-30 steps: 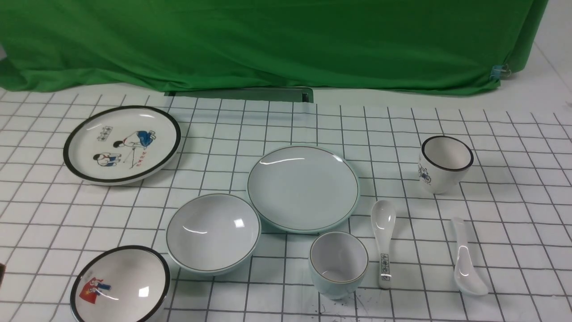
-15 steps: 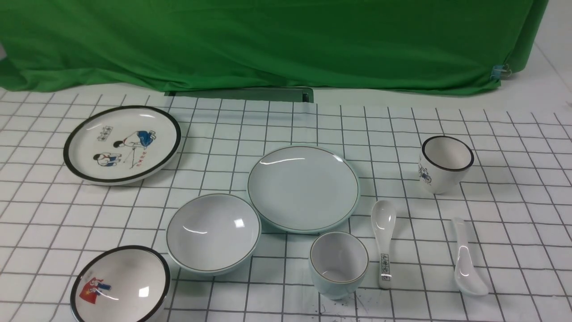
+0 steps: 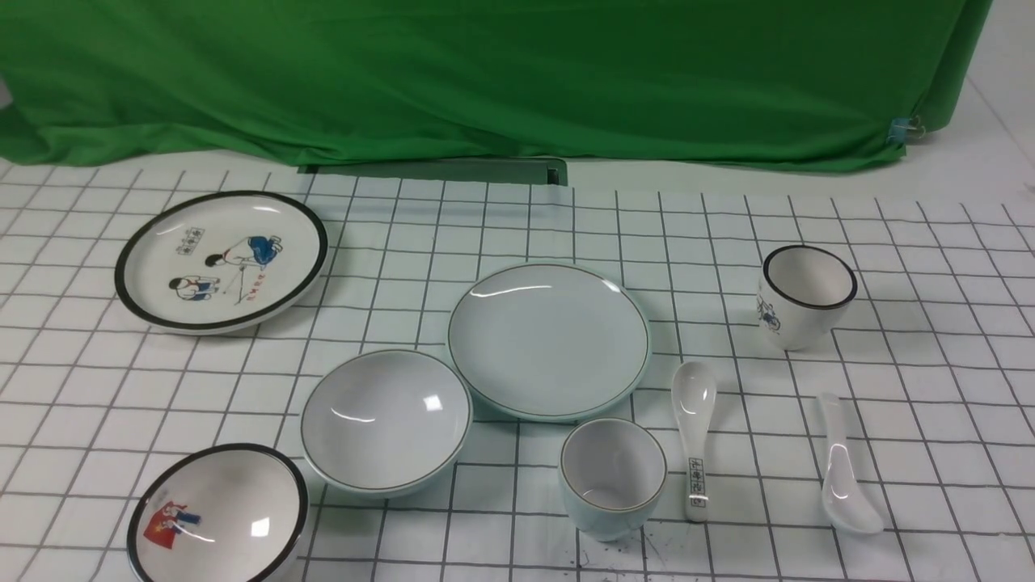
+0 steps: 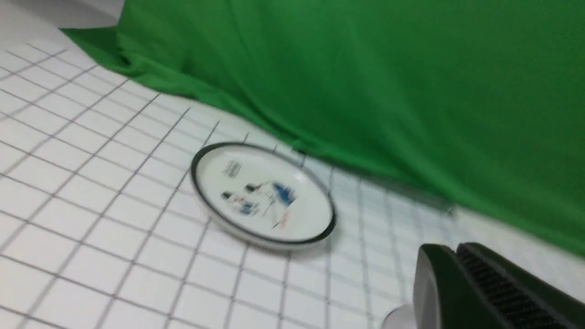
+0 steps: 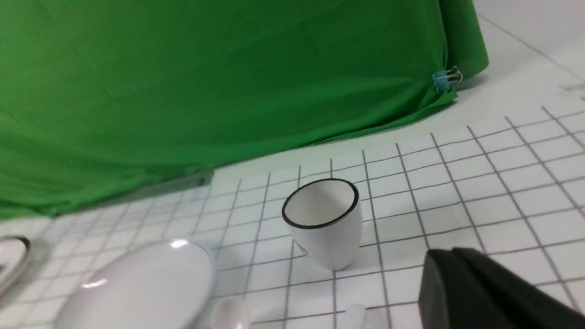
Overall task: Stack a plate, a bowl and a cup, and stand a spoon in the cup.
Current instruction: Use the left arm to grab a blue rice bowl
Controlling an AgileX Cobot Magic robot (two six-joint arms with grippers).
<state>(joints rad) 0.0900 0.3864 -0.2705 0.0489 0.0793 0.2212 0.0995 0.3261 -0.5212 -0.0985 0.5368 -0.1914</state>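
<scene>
The pale blue-green plate (image 3: 548, 339) lies at the table's middle; it also shows in the right wrist view (image 5: 141, 283). The pale bowl (image 3: 386, 420) sits at its near left. The pale cup (image 3: 613, 477) stands upright just in front of the plate. The plain white spoon (image 3: 841, 469) lies at the near right, bowl end toward me. Neither gripper shows in the front view. My left gripper (image 4: 454, 249) has its jaws together and empty, above the table's left part. My right gripper (image 5: 450, 252) has its jaws together and empty, well short of the white black-rimmed cup.
A white black-rimmed cartoon plate (image 3: 220, 260) lies at the far left. A black-rimmed picture bowl (image 3: 217, 517) is at the near left. A black-rimmed cup (image 3: 804, 295) stands at the right. A lettered spoon (image 3: 694, 428) lies beside the pale cup. Green cloth (image 3: 485, 73) hangs behind.
A dark part at the front view's left edge a second ago has gone out of view. The tableware has not moved.
</scene>
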